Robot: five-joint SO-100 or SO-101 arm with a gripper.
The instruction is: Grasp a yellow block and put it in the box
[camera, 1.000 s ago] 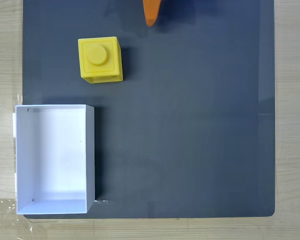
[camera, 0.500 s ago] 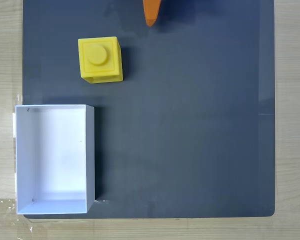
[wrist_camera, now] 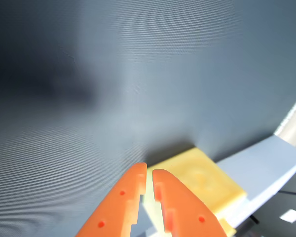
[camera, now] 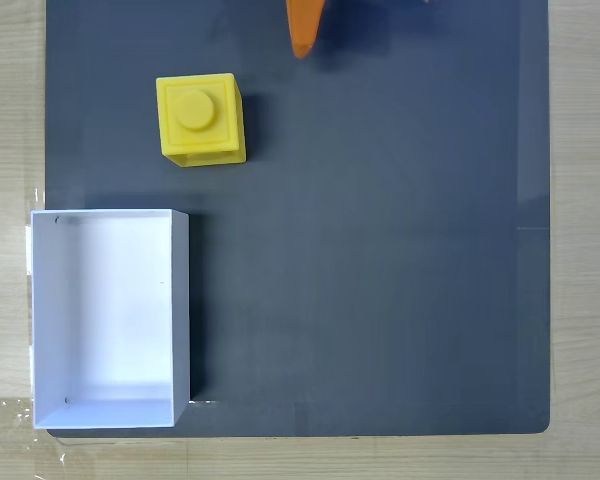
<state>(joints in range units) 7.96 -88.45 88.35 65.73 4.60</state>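
Observation:
The yellow block [camera: 201,118] sits stud-up on the dark mat in the fixed view, upper left. Below it stands the white box [camera: 40,310], lidless and with nothing in it. My orange gripper [camera: 301,48] pokes in from the top edge, right of the block and apart from it. In the wrist view the gripper [wrist_camera: 149,170] rises from the bottom edge, its fingertips nearly touching and holding nothing. The block [wrist_camera: 202,177] lies just beyond them, with the box [wrist_camera: 266,163] behind it at right.
A dark grey mat [camera: 380,250] covers most of the wooden table [camera: 585,240]. Its middle and right side carry no objects. Clear tape [camera: 5,415] shows at the box's lower left corner.
The orange gripper tip has crept slightly downward in the fixed view. Block and box have not moved.

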